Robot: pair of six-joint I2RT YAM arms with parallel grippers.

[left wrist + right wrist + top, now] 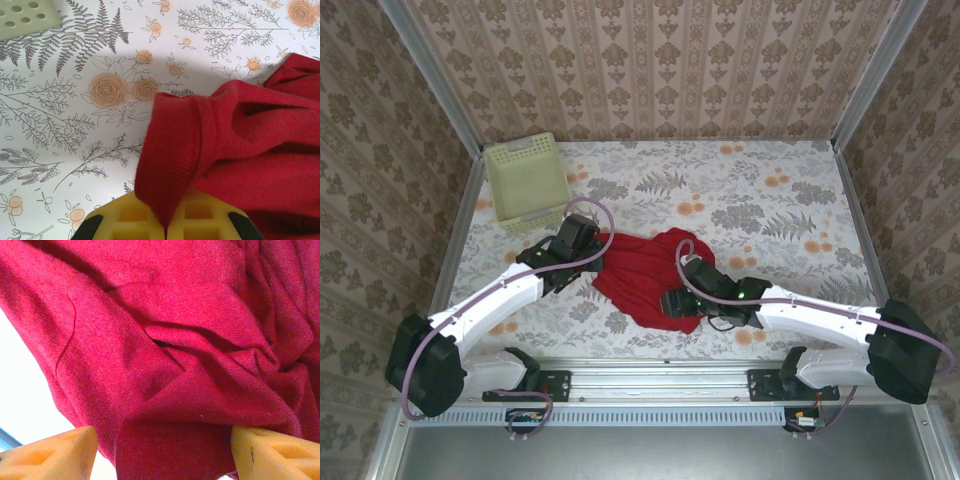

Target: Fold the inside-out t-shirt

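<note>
Red t-shirt (645, 280) is bunched in a heap on the floral tabletop (790, 215), toward the near edge between both arms. The left fingers (135, 216) are clamped on a fold of its hem. The right fingers (60, 455) are spread wide, loose cloth between them, not squeezing. A pale basket (527, 180) sits far-left, apart from it.
</note>
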